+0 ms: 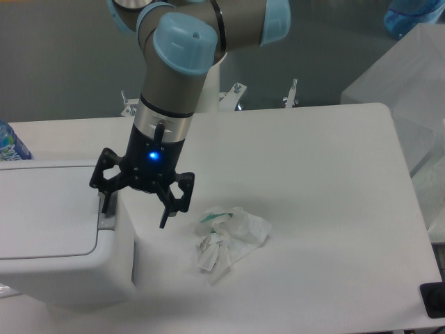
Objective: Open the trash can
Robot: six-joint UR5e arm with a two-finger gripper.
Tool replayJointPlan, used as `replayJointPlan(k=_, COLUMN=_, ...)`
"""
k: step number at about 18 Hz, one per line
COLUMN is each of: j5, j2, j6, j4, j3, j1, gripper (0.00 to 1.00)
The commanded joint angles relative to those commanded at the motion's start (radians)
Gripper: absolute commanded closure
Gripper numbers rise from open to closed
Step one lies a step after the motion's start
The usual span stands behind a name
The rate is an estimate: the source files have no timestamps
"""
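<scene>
We can read no words on anything here; the bottle's label is too blurry.

We see one trash can (59,243) at the left edge of the table (313,181), partly cut off by the picture's side. It is a big white box with round corners. Its flat lid faces up and is shut. Its long side seems to run left to right, but we cannot be sure because part is hidden. The small grey tab (106,221) sits on the can's right end, pointing toward the middle of the table.

We see one gripper (135,205). Its two black fingers are spread apart and hold nothing. One fingertip (106,202) is right over the tab; the other hangs beside the can.

One crumpled white-green wrapper (229,233) lies near the can. One blue bottle (10,142) peeks in behind it.
</scene>
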State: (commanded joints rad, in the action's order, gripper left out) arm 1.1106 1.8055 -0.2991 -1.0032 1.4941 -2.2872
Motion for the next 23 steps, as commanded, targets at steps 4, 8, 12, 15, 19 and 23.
replayJointPlan(k=4, j5=0.000, j2=0.005, j6=0.000, j4=0.000, j3=0.000, j1=-0.002, gripper=0.00)
replayJointPlan(k=8, j5=0.000, j2=0.005, j6=0.002, j4=0.000, j3=0.006, j1=0.000, gripper=0.00)
replayJointPlan(k=12, j5=0.000, j2=0.008, j6=0.002, j4=-0.002, j3=0.005, j1=-0.002, gripper=0.00)
replayJointPlan(k=15, j5=-0.002, j2=0.009, j6=0.006, j4=-0.002, j3=-0.001, j1=-0.002, gripper=0.00)
replayJointPlan(k=19, j5=-0.003, j2=-0.002, j6=0.028, j4=-0.003, j3=-0.053, j1=-0.003, gripper=0.00)
replayJointPlan(k=23, j5=-0.002, j2=0.011, j6=0.003, j4=-0.002, j3=-0.165, j1=-0.024, gripper=0.00)
